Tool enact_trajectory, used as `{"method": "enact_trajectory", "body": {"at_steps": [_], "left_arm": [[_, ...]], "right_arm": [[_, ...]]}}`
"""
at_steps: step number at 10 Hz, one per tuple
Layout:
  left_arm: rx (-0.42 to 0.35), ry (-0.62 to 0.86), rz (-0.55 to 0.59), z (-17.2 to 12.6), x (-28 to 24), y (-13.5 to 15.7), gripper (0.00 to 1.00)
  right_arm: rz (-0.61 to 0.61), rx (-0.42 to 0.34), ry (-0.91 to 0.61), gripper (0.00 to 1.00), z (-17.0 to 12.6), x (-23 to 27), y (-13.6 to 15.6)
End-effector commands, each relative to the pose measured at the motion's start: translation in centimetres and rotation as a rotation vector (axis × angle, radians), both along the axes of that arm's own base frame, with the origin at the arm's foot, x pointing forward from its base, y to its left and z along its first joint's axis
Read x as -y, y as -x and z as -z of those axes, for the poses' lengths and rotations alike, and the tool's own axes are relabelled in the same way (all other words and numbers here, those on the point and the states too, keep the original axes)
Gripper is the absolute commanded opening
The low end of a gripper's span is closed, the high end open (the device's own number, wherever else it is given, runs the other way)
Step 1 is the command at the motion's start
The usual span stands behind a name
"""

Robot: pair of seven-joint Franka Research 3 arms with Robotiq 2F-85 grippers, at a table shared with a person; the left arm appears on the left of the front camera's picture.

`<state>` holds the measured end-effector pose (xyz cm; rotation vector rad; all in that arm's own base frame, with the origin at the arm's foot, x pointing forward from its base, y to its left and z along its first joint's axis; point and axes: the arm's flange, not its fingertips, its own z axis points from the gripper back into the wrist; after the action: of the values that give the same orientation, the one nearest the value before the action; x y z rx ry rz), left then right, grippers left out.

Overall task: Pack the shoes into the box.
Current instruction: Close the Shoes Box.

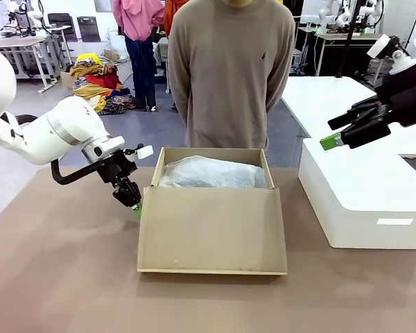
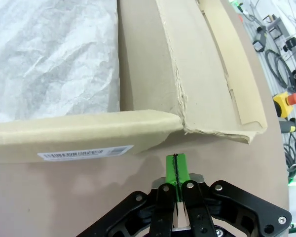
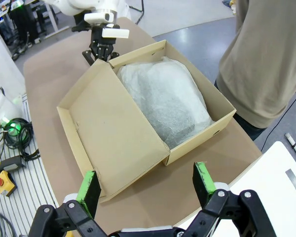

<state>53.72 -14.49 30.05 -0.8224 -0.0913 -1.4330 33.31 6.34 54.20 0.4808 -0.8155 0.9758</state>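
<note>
Box: the brown cardboard shoebox [image 1: 211, 208] sits on the table [image 1: 55, 277], lid flap folded out flat toward the robot; white tissue paper [image 1: 211, 173] bulges up inside, covering what lies under it
Left gripper [image 1: 133, 201]: pinched tight on nothing; tips near the box's left corner, not touching
Right gripper [image 1: 343, 135]: spread wide, holding nothing; up above the white box [image 1: 364, 198]
Person [image 1: 229, 69]: stands behind the box

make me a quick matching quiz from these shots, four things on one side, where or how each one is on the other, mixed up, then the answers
1. left gripper
2. right gripper
3. tissue paper
4. flap lid

A. lying open toward the robot
B. shut, low by the box's corner
C. crumpled inside the box
D. open, raised above the white box

Pairs: 1-B, 2-D, 3-C, 4-A
</note>
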Motion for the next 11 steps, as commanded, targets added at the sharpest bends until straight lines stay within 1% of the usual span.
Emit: {"method": "enact_trajectory", "body": {"at_steps": [1,4,6,7,10,11], "left_arm": [[-0.005,0.058,-0.005,0.7,0.1,0.4,0.00],[-0.033,0.116,-0.007,1.6,0.7,0.8,0.00],[-0.091,0.137,0.017,1.7,0.7,0.8,0.00],[-0.096,0.145,0.020,1.6,0.7,0.7,0.00],[-0.175,0.185,0.047,1.7,1.0,0.8,0.00],[-0.175,0.189,0.044,1.7,1.1,0.8,0.00]], "right_arm": [[-0.024,0.019,-0.021,1.00,0.0,0.1,-0.4],[-0.024,0.019,-0.021,1.00,0.0,0.1,-0.4],[-0.024,0.019,-0.021,1.00,0.0,0.1,-0.4],[-0.024,0.019,-0.021,1.00,0.0,0.1,-0.4],[-0.024,0.019,-0.021,1.00,0.0,0.1,-0.4],[-0.024,0.019,-0.021,1.00,0.0,0.1,-0.4]]}}
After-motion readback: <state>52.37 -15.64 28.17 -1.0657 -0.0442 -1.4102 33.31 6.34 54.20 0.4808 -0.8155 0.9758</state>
